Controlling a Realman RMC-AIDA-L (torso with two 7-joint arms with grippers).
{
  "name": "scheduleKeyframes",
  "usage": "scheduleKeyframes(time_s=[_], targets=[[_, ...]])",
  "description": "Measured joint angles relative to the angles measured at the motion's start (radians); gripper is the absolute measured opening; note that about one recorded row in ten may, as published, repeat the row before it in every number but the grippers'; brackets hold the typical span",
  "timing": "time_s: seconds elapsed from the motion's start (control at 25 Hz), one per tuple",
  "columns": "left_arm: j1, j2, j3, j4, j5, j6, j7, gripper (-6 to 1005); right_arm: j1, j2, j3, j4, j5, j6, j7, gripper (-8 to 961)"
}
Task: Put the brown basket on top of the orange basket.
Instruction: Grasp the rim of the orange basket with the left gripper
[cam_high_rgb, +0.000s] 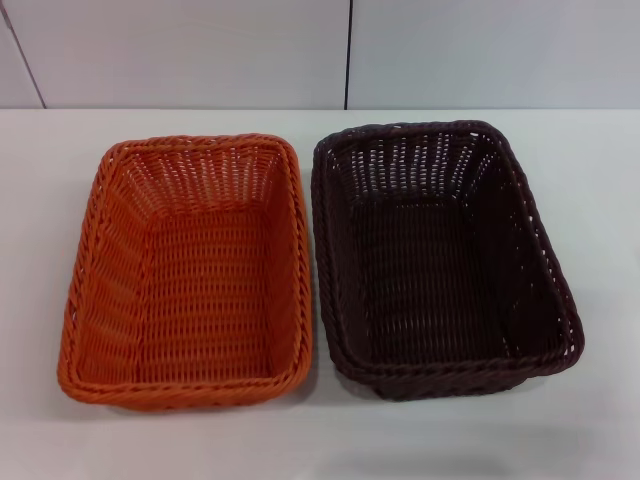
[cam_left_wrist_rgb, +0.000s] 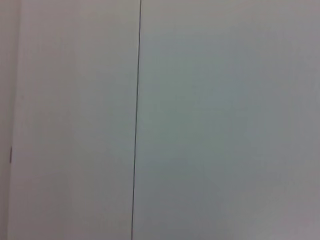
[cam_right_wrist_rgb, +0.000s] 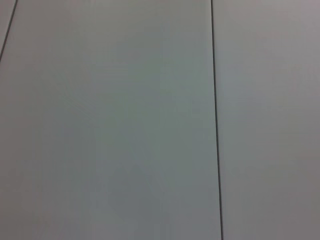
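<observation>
Table: we're looking down at a plain white tabletop (cam_high_rgb: 320, 440), bare strip closest to us, baskets sitting a bit further in.
Orange basket: bright orange rectangular woven wicker-style basket (cam_high_rgb: 120, 290) with sloping sides and a braided rim, on our left half of the table, upright, open side up.
Brown basket: dark chocolate-brown rectangular woven wicker-style basket (cam_high_rgb: 530, 270), same build and about the same size, on the right half, also upright on the table and turned slightly off square.
Gap: we see the two just beside each other, long sides facing, rims nearly touching toward the far end. Not stacked yet.
Back: pale wall panels (cam_high_rgb: 180, 50) with thin dark seams behind the table's far edge.
Left gripper: not in any view, so we can't tell how its fingers stand. Its wrist cam only gets a pale panel with a seam (cam_left_wrist_rgb: 136, 120).
Right gripper: same deal, out of sight, can't tell; wrist cam shows panel and seam (cam_right_wrist_rgb: 216, 120).
</observation>
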Motion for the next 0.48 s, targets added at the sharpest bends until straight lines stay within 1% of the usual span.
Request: scheduleKeyframes(time_s=[0.4,0.48], targets=[[0.001,0.0,0.0,0.003,0.0,0.012,0.0,787,0.006,-0.002,-0.001,0.002,0.001,-0.004,0.0,701],[0.001,0.003,0.025,-0.004,0.008,0.011,-0.001,786,0.008,-0.002,-0.001,0.002,0.001,-0.005,0.0,701]])
